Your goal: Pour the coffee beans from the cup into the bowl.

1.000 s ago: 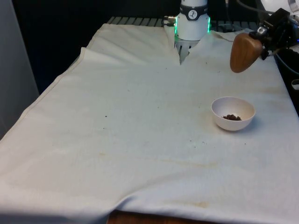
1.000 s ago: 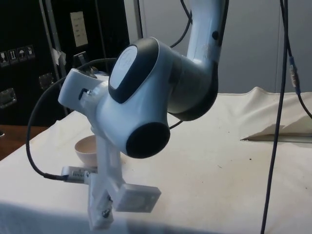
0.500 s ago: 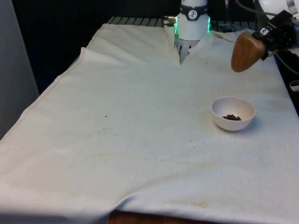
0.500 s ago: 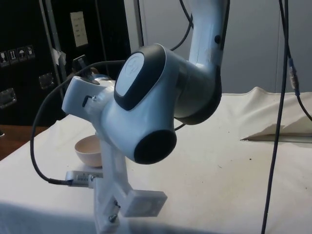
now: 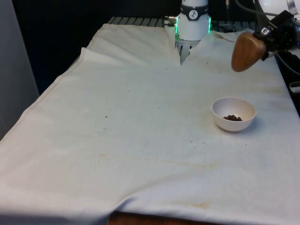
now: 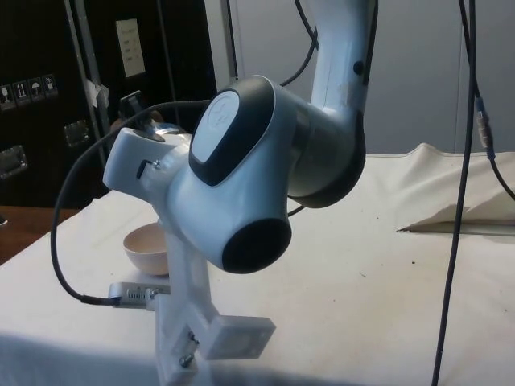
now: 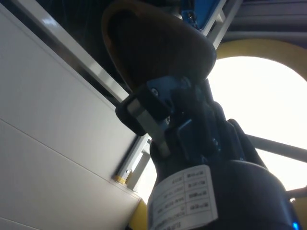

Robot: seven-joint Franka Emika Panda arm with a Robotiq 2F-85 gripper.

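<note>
Gripping a tipped wooden cup [image 5: 246, 51] in the air beyond the bowl [image 5: 234, 114], the gripper [image 5: 268, 41] seems nearly finished: coffee beans [image 5: 232, 117] already lie in the bowl.

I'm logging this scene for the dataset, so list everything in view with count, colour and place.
cup: one, brown wood, held tipped in the air beyond the bowl, at the front view's right.
bowl: one, white, on the cloth at the front view's right.
coffee beans: a small dark heap, inside the bowl.
cloth: one, white and stained, covering the table.
gripper: one, black, shut on the cup's rim.
arm: one, white.
</note>
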